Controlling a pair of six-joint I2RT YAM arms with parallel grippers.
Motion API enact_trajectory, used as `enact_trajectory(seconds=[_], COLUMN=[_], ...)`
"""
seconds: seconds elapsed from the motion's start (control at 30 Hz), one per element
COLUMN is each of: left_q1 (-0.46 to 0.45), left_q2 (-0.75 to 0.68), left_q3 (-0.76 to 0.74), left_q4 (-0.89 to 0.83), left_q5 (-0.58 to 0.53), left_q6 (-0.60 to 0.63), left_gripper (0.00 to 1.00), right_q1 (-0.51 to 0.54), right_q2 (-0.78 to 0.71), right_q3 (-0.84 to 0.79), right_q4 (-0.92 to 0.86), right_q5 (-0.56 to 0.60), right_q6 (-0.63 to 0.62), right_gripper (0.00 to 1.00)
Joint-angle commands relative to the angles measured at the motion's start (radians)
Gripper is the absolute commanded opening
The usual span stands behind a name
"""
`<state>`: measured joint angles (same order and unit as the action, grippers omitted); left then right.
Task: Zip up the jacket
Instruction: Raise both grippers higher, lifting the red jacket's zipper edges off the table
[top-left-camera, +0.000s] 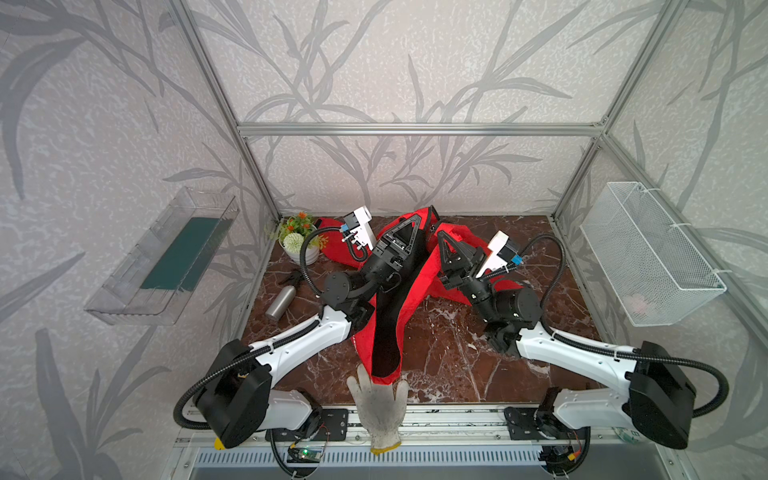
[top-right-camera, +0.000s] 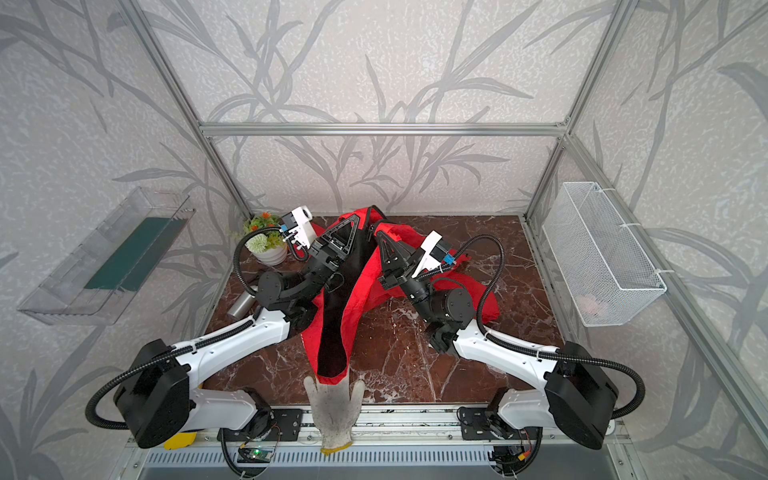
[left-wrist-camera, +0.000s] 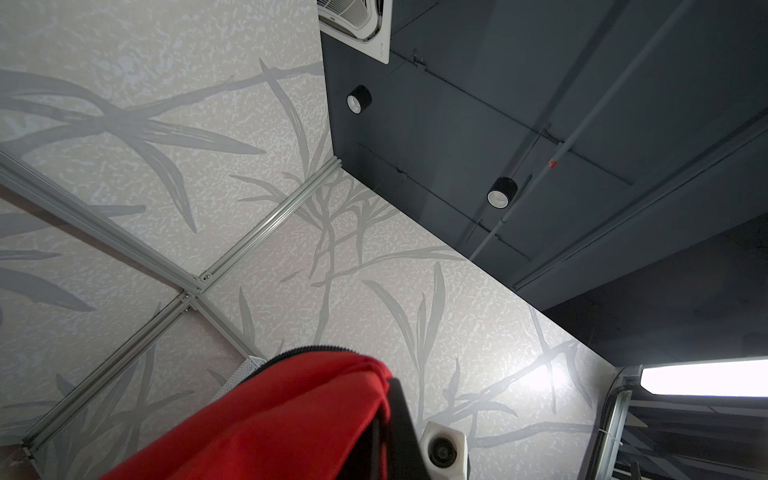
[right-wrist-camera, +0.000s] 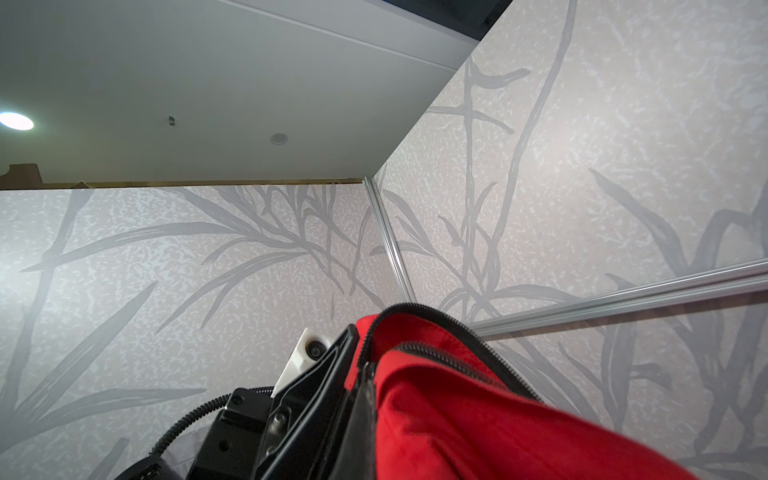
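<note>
Pinching the jacket (top-left-camera: 411, 303), left end effector (top-left-camera: 415, 219) and right end effector (top-left-camera: 441, 237) hold it draped below them.

We find nothing legible, no words, brands or numbers we can read on the jacket (top-left-camera: 417, 291), in wrist views or top views

Leaf-patterned walls (top-left-camera: 415, 62) enclose a brown marble worktop (top-left-camera: 449, 345).
Aluminium frame bars (top-left-camera: 415, 129) brace the panels; a clear shelf (top-left-camera: 137, 291) and a white wire basket (top-left-camera: 648, 253) hang on opposite side walls; a ceiling lamp (right-wrist-camera: 16, 120) glows.
</note>
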<state>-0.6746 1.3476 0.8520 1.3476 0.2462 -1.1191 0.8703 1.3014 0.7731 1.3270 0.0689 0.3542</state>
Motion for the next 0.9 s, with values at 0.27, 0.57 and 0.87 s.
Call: enact_trajectory(seconds=[0.27,0.57,0.87], left_q1=[-0.006,-0.009,-0.007], left_q2=[-0.013,0.013,0.033], left_q3=[0.132,0.188,0.206], left_q4=[0.068,0.069,0.068], left_q5=[0.045,0.052,0.043], left_q6=[-0.090,-0.135,-0.132], left_gripper=[0.00,0.00,0.00], right_q1=[-0.004,0.001,0.001], right_q2=[-0.052,-0.100,-0.062], right_q3=[0.061,0.072,0.123], right_q4=[0.078,0.077,0.078], right_q5=[-0.161,-0.201,-0.182], right_q6=[-0.024,-0.175,-0.269], right_gripper=[0.00,0.00,0.00])
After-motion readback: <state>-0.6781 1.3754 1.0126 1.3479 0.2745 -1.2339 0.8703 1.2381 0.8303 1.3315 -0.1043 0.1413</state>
